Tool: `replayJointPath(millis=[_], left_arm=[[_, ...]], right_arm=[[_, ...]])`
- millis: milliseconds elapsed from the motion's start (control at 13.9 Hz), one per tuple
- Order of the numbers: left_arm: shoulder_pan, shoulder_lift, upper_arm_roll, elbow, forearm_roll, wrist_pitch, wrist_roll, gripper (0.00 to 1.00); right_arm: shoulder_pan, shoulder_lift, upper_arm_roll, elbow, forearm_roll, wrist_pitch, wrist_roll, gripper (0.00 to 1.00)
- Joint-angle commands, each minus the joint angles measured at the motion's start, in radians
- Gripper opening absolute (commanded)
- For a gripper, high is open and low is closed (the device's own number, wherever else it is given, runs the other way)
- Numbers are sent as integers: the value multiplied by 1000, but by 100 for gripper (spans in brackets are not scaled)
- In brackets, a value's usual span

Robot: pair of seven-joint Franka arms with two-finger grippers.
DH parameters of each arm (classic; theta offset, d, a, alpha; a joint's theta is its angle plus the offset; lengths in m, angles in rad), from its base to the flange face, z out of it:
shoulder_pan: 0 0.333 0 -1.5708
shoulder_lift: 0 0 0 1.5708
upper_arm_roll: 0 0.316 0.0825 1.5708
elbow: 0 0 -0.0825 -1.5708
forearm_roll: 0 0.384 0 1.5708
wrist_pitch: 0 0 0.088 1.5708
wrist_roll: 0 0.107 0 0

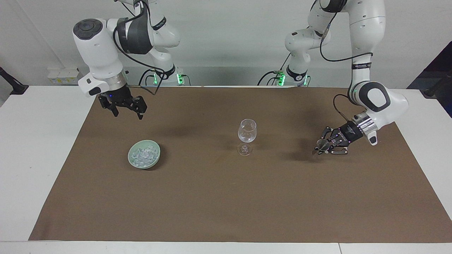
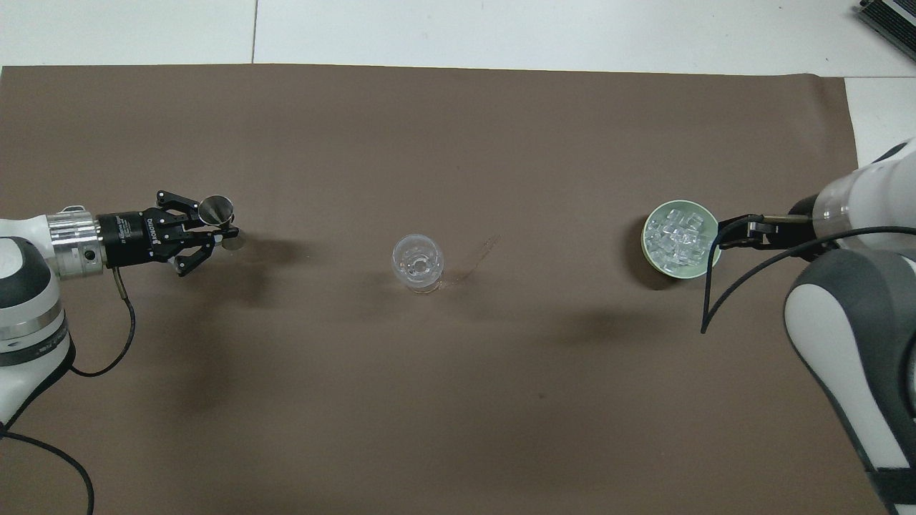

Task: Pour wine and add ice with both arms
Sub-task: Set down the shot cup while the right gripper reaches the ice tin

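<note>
Landmark: wine glass [image 1: 247, 136], standing upright near the middle of the brown mat [image 1: 226, 197], stem and foot on the mat, bowl looking clear.

Left gripper [image 1: 322, 146] is sitting low over the mat, toward the left arm's end of the table from the wine glass and well apart from it. Its fingers are clenching a small metal jigger [image 2: 218, 214] at the narrow waist. The jigger is tilted, one cone mouth facing up toward the overhead camera; its lower end is hanging clear of the mat.

The ice [image 2: 678, 235] is lying heaped in a pale green bowl [image 1: 132, 160]. The bowl is resting on the mat toward the right arm's end of the table from the wine glass, well apart from it and slightly farther from the robots.

Right gripper [image 1: 124, 110] is hanging in the air over the mat on the bowl's side of the wine glass, pointing downward, fingers spread apart and grasping nothing. In the overhead view it is mostly hidden under the arm's own wrist.
</note>
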Motion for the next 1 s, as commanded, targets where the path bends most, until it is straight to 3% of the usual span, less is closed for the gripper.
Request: replayJointPath(millis=[0, 645, 932], left_arm=[[52, 12, -12, -14, -27, -6, 61, 0], [115, 32, -10, -46, -59, -31, 157, 0], [116, 32, -10, -66, -59, -31, 182, 0]], right_arm=[[-12, 38, 6, -61, 4, 119, -35, 100], [-18, 154, 5, -170, -20, 394, -38, 100], [-18, 183, 5, -168, -20, 419, -26, 88]])
